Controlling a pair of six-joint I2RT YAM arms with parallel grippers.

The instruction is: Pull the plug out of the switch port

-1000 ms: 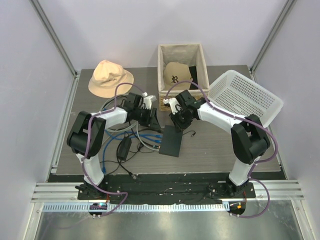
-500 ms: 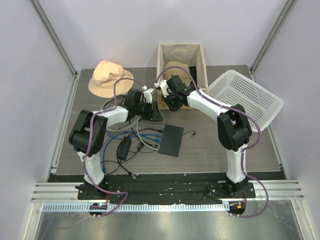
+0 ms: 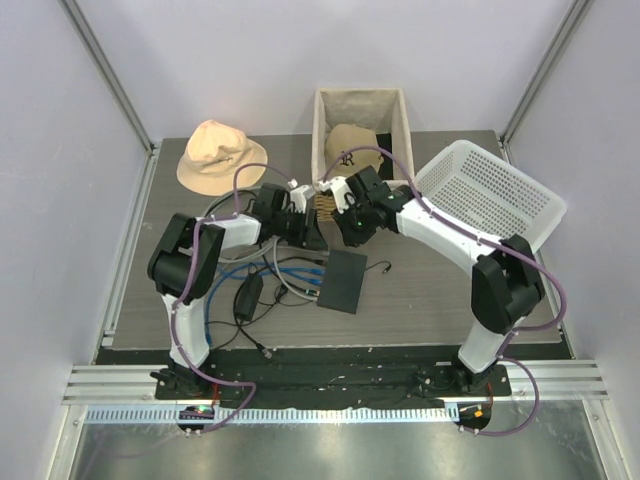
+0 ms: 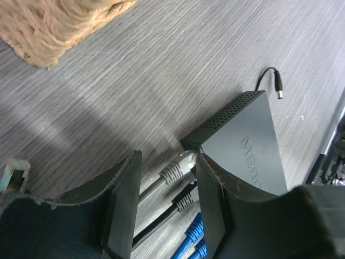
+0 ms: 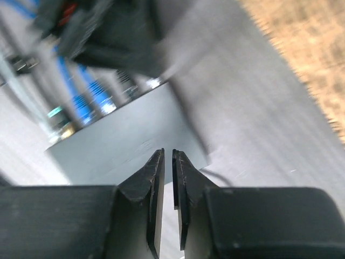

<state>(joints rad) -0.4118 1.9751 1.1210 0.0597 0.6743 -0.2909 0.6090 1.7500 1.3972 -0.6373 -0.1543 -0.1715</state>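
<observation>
- Our left gripper [image 4: 167, 162] has its fingers about half open and grips nothing. In the left wrist view the grey plug [image 4: 172, 174] shows in the gap between them, at the lower middle of the frame. We cannot tell whether either finger touches it.
- Our right gripper [image 5: 168, 162] is all but closed, with only a thin slit between the fingers and nothing in it. It points down at the switch [image 5: 124, 145].
- Just below the grey plug in the left wrist view sit a black plug [image 4: 183, 199] and blue plugs [image 4: 194, 240], closely packed along the same edge.
- In the overhead view the switch lies flat at the centre of the frame. Its socket edge faces the left of the frame, where the cables [image 3: 298, 274] run in.
- We judge the step in hand to be lining up on one plug. To do it well, we centre the fingers on the grey plug alone, close firmly, and draw straight back along its cable, not sideways.
- The switch looks light and may slide with the pull, so pressing the right fingers on its top would likely steady it.
</observation>
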